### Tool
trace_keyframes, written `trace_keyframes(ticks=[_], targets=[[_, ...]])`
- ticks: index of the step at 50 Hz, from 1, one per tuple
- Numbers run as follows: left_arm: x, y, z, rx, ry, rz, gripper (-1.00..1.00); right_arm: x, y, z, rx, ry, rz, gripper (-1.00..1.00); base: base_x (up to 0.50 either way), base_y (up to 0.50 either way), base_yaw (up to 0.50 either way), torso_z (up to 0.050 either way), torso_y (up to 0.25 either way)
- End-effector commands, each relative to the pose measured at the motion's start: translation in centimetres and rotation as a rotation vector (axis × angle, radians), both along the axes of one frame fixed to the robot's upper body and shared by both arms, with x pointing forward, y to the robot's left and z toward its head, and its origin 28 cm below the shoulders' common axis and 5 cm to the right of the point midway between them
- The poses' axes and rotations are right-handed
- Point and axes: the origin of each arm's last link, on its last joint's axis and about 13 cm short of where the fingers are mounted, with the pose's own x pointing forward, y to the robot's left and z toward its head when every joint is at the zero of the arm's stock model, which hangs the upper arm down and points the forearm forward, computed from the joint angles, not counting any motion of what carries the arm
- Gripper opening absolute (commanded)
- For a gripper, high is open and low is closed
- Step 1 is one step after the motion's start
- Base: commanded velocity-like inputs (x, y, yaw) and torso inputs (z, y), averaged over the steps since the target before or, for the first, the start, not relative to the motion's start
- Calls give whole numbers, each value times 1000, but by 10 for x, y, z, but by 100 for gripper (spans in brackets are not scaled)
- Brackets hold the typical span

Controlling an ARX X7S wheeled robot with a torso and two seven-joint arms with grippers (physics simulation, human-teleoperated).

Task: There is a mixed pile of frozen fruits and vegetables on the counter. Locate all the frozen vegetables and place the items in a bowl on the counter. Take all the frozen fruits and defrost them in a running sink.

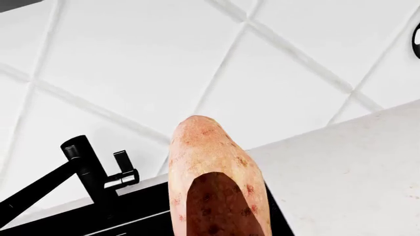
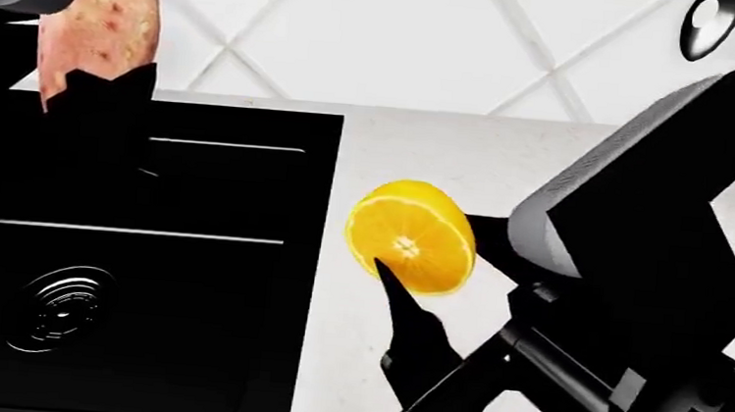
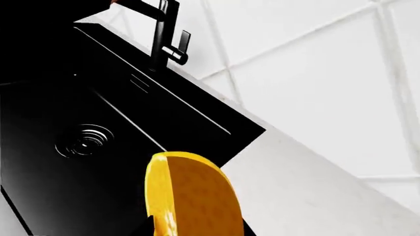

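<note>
my right gripper (image 2: 396,267) clamped the halved citrus (image 2: 412,234) mid-frame over the counter (image 2: 329,360), beside the sink (image 2: 126,276); my left gripper (image 2: 94,96), upper left, held the sweet potato (image 2: 101,8), bound for a bowl i couldn't see.

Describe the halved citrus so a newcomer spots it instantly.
Start at the black sink on the left of the head view; on the white counter just past its right edge, the right gripper holds the halved citrus. It is the only bright yellow-orange piece, its cut face showing segments, unlike the speckled pinkish sweet potato.
</note>
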Motion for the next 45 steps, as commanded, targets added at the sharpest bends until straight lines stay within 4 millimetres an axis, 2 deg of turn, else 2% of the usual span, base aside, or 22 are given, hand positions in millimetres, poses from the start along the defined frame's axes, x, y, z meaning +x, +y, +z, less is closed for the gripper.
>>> trace_keyframes(ticks=[1, 5, 14, 23, 35, 45], targets=[[-6, 2, 1, -8, -16, 10, -100, -2, -4, 22, 37, -180, -132, -100, 0, 0, 0, 0, 0], [-8, 3, -1, -4, -18, 14, -100, 0, -7, 24, 62, -143, -206, -100, 0, 0, 0, 0, 0], [-9, 7, -4, -5, -19, 28, -100, 2, -12, 24, 39, -207, -307, -100, 0, 0, 0, 0, 0], [-11, 11, -5, -11, -28, 41, -100, -5, -19, 47, 51, -344, -411, -100, 0, 0, 0, 0, 0], [-14, 15, -6, -23, -33, 53, -100, -2, -21, 52, 75, -372, -445, -100, 0, 2, 0, 0, 0], [-16, 17, -7, -28, -32, 57, -100, -2, -25, 52, 73, -375, -466, -100, 0, 445, 0, 0, 0]])
